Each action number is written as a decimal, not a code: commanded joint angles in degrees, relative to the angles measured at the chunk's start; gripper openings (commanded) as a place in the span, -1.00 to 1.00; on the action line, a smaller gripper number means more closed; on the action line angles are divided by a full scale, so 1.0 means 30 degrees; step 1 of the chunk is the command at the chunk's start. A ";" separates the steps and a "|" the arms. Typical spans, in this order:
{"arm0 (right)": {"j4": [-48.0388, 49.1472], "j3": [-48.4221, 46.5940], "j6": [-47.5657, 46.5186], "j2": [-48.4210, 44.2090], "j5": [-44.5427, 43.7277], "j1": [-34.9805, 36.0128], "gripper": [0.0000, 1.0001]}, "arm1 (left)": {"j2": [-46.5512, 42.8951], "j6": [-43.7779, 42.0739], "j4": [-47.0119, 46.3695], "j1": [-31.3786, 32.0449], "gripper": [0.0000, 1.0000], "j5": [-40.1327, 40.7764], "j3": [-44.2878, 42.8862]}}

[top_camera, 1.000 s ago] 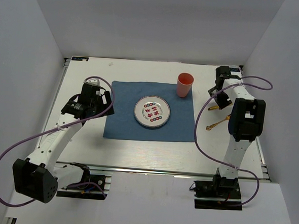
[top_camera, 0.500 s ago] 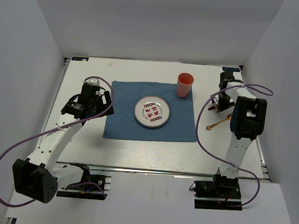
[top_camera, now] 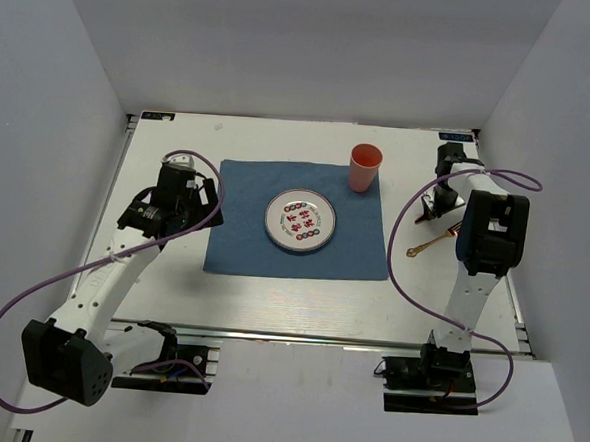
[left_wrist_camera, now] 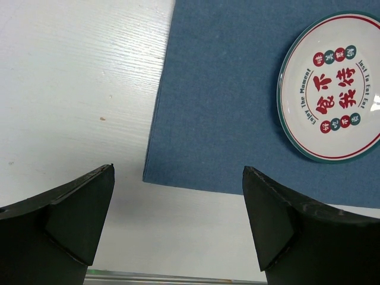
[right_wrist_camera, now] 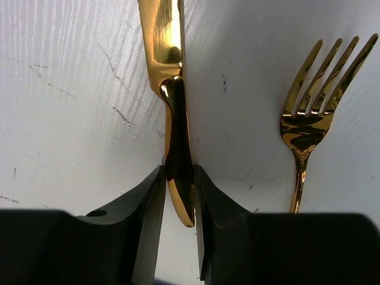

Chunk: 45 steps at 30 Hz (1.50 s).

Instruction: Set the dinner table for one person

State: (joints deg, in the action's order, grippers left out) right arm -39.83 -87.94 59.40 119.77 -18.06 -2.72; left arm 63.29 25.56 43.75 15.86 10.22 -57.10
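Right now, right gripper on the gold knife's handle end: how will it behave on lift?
Likely stiff: the gold knife looks like solid metal. Its polished handle may slip in the right gripper. Pinched near the end, the blade could droop or pivot.

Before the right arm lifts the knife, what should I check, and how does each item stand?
1. Right gripper shut on the knife handle: ok.
2. Fork lying apart from that gripper: ok.
3. Knife off the dinner table: cannot tell.
4. Blue cloth bare between plate and its right edge: ok.
5. Cup upright at the cloth's far right corner: ok.
6. Left gripper open, over the cloth's left edge, away from the plate: ok.
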 commanded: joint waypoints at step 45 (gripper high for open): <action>0.6390 1.1905 -1.3320 -1.3725 0.4869 0.5417 -1.00 | -0.0851 0.0034 -0.0139 -0.0100 0.96 0.0256 -0.0067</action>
State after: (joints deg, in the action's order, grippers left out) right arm -25.58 -54.81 23.94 82.50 -10.76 12.36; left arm 61.41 25.91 43.72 15.86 11.35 -57.10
